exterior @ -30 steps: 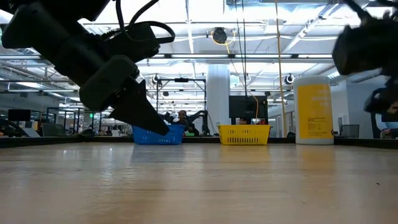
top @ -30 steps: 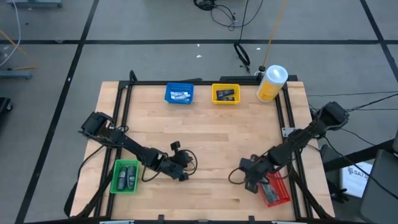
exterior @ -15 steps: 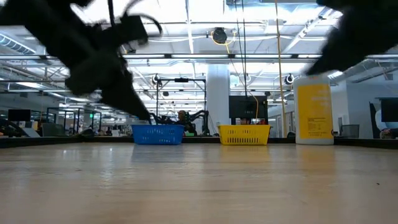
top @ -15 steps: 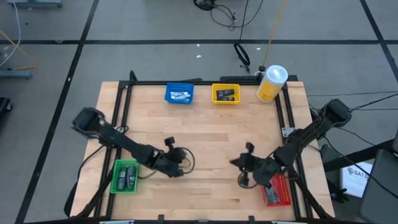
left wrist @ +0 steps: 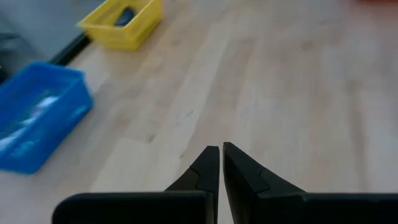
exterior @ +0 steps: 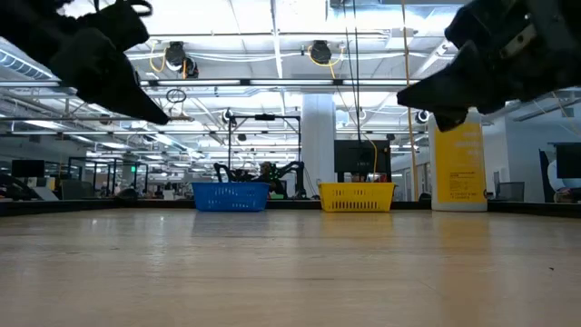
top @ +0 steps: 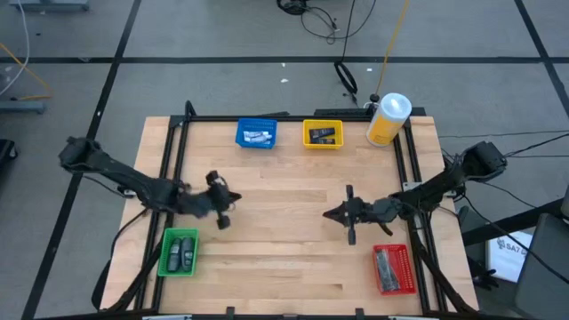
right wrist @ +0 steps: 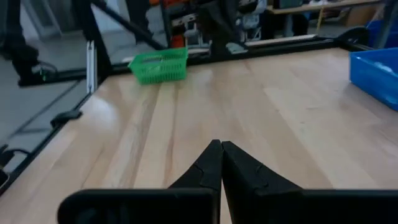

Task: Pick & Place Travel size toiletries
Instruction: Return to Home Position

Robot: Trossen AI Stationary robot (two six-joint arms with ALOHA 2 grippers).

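The toiletries lie in four bins. Dark tubes fill the green bin (top: pixel 179 252) and the red bin (top: pixel 392 268). Silver-white pieces sit in the blue bin (top: pixel 256 134), and a dark one in the yellow bin (top: pixel 323 134). My left gripper (top: pixel 234 197) hangs shut and empty over bare wood, on the far side of the green bin; its tips (left wrist: pixel 221 149) meet. My right gripper (top: pixel 328 213) is also shut and empty (right wrist: pixel 221 145), over bare wood to the far left of the red bin. Both are raised above the table in the low view.
A big yellow bottle with a white cap (top: pixel 388 118) stands at the table's far right corner, beside the yellow bin. A black frame rail (top: pixel 174 151) runs along the table's edges. Bare wood (top: pixel 284 249) lies between the two grippers and toward the near edge.
My left gripper has risen from beside the green bin and drawn back toward the table's left and far edge. My right gripper has risen from the red bin's corner and moved toward the far edge. Both stay shut and empty.
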